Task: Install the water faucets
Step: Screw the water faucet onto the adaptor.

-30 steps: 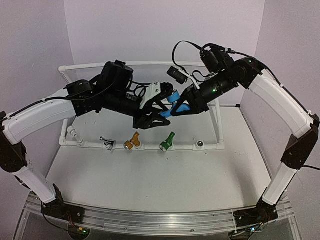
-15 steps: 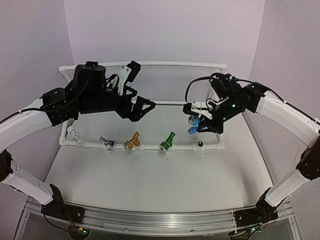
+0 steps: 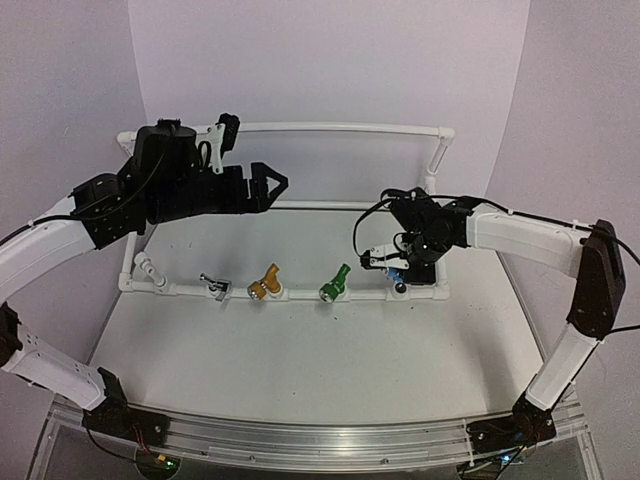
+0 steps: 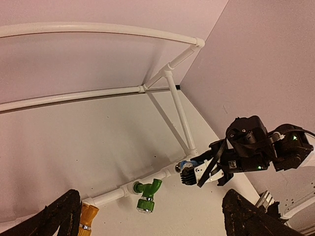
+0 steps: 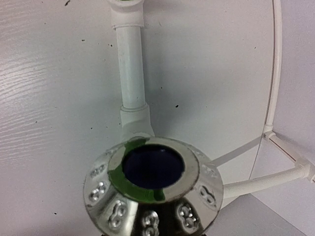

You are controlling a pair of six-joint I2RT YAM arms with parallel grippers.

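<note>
The blue faucet was at the right end of the front rail of the white pipe frame. It was clamped in the right gripper, whose jaws were drawn in close on its body. It hung directly over the round socket set in that end of the rail, but whether it touched the socket could not be told. In the right wrist view the faucet's shiny round mouth filled the lower part of the picture, dark blue inside, with the rail running away behind it.

Further left along the same rail, three more faucets were seated in it. The green faucet was nearest the blue one, the yellow faucet came next, and the silver faucet was farthest left, each apart from its neighbour. Past the silver one, at the rail's left end, the white elbow fitting stuck out with its round opening.

The left gripper hovered above and behind the left half of the rail, well apart from it. Its jaws were spread wide with nothing between them. In the left wrist view its black fingers showed only at the bottom corners, and between them lay the green and yellow faucets on the rail, with the right gripper beyond.

The rail itself rested on the white table
</note>
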